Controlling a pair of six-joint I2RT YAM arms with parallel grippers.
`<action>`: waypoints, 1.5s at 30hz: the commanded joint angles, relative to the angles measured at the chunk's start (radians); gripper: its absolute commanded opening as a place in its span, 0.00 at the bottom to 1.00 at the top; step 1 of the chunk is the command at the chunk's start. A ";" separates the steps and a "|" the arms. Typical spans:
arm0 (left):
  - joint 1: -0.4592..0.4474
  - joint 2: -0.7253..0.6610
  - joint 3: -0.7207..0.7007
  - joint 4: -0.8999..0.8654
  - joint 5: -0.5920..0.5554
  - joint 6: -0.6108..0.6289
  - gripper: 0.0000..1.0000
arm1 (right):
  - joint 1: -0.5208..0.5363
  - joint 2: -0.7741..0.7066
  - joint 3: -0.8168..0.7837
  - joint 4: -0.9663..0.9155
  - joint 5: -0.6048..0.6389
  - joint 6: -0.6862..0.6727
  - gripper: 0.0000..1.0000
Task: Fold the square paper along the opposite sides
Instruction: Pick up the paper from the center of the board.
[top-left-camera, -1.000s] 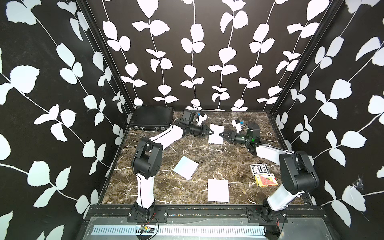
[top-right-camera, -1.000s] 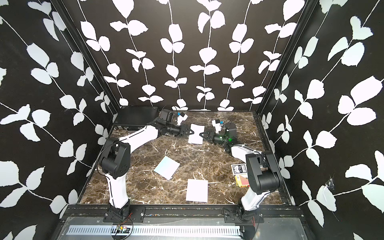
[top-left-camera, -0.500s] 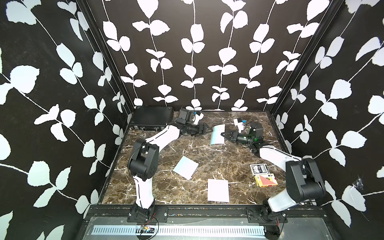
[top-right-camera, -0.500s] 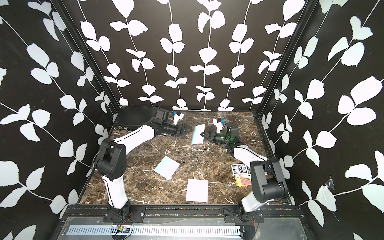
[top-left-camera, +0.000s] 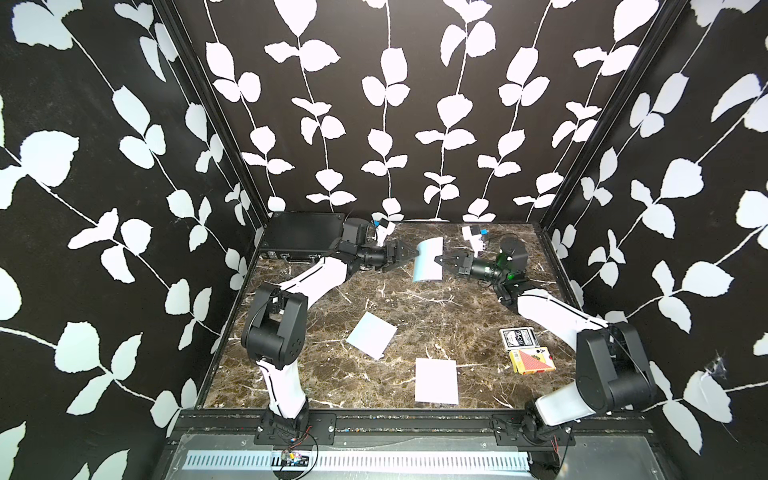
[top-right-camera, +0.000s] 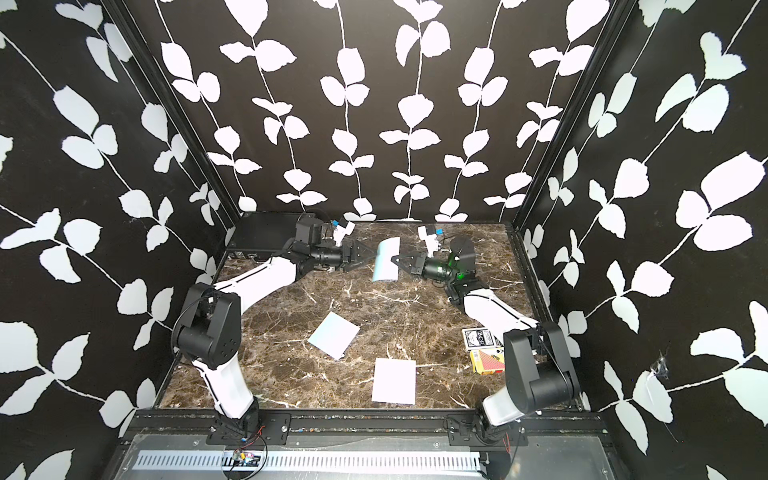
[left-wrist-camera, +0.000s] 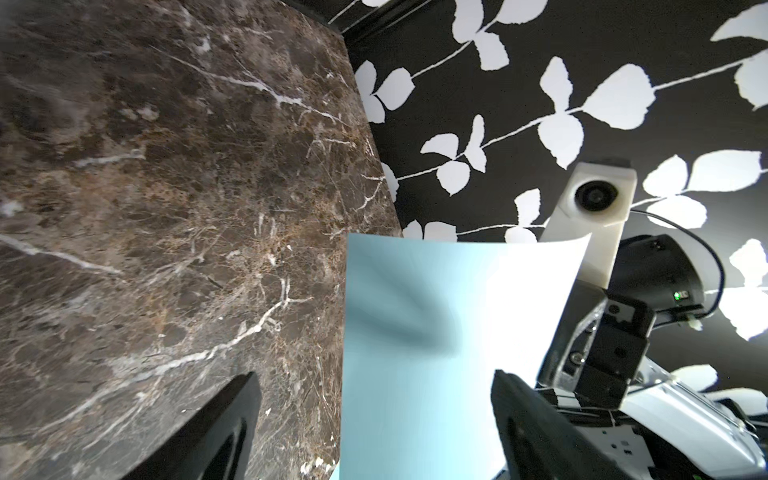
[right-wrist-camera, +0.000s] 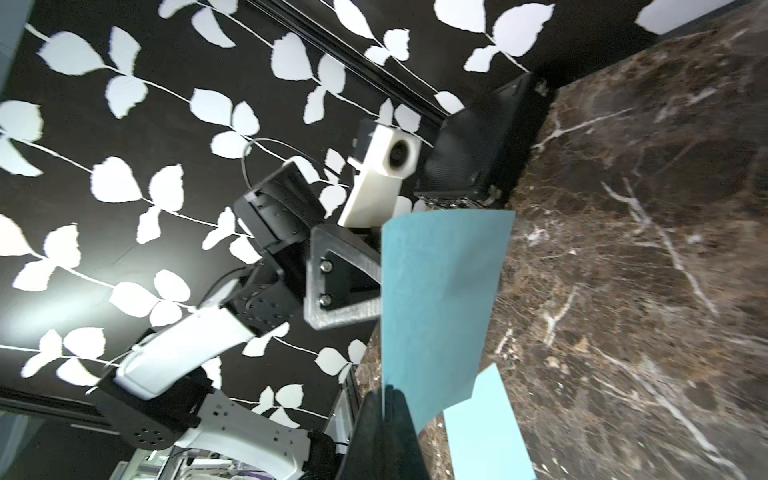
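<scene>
Pale-blue paper (top-left-camera: 426, 259) pinched by R jaws; L jaws spread wide astride opp. edge.

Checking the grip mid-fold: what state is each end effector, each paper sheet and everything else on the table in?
left end effector: open, jaws apart on either side of the lifted paper.
right end effector: shut on the lifted paper.
lifted paper: raised, upright, curved, no crease visible.
tilted sheet: flat on the table, unfolded.
near sheet: flat on the table, unfolded.
black card box: lying flat.
red card box: lying flat.
black case: closed.
</scene>
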 joint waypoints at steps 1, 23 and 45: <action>-0.001 -0.040 -0.006 0.115 0.055 -0.049 0.94 | 0.010 0.036 0.037 0.259 -0.030 0.155 0.00; -0.002 -0.078 -0.030 0.164 0.084 -0.073 0.71 | -0.034 0.014 0.059 -0.135 -0.074 -0.081 0.00; -0.005 -0.060 0.023 0.008 0.060 0.029 0.06 | -0.056 0.016 0.116 -0.279 -0.115 -0.175 0.00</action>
